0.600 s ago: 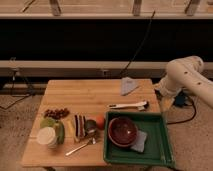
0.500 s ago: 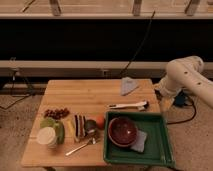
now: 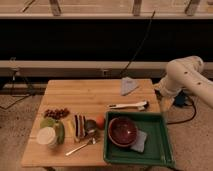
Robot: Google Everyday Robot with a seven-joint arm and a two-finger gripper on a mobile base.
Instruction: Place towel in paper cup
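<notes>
A: There's the table (image 3: pixel 85 95), and the arm (image 3: pixel 186 75) off its right edge, partly cut off. The tray (image 3: pixel 159 131) fills the front-right corner.
B: The towel (image 3: pixel 128 85) lies near the back-right corner, the cup (image 3: pixel 47 136) front-left. And the gripper (image 3: pixel 161 93)?
A: It's at the right edge. Clenched or released, can't tell.

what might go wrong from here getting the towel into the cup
The towel lies near the far edge of the table; the gripper, raised by the right edge, may push it off instead of pinching it. The paper cup stands at the opposite front-left corner among crowded items, so the carry may knock the spoon or tip the cup.
</notes>
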